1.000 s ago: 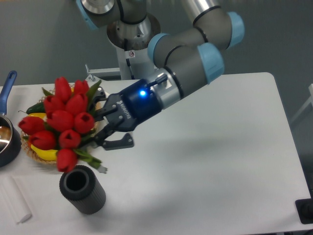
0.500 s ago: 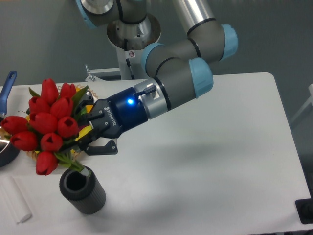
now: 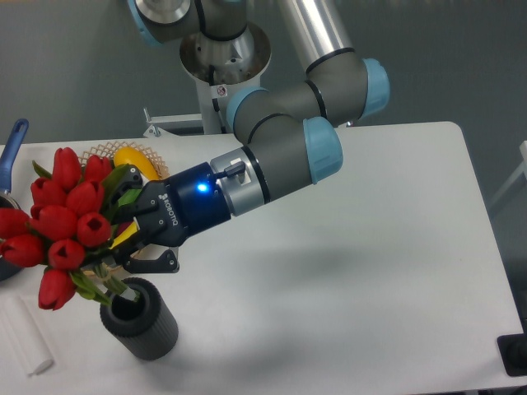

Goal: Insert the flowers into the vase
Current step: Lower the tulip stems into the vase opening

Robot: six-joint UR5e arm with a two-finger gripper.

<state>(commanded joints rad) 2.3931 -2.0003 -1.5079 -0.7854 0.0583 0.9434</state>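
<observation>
The flowers (image 3: 62,218), a bunch of red tulip buds with green leaves, hang tilted to the left above the table's left side. My gripper (image 3: 132,240) is shut on their stems just right of the buds. The stem ends (image 3: 113,288) hang above the mouth of the vase (image 3: 142,319), a short dark grey ribbed cylinder standing upright near the front left. The buds lean out well to the left of the vase's mouth.
A wicker basket (image 3: 123,156) with a yellow fruit sits behind the flowers. A dark pot with a blue handle (image 3: 12,148) is at the far left edge. A white block (image 3: 25,333) lies at the front left corner.
My gripper has carried the flowers left and down from over the basket. The stem ends have come from beside the vase's rim to above its mouth.
</observation>
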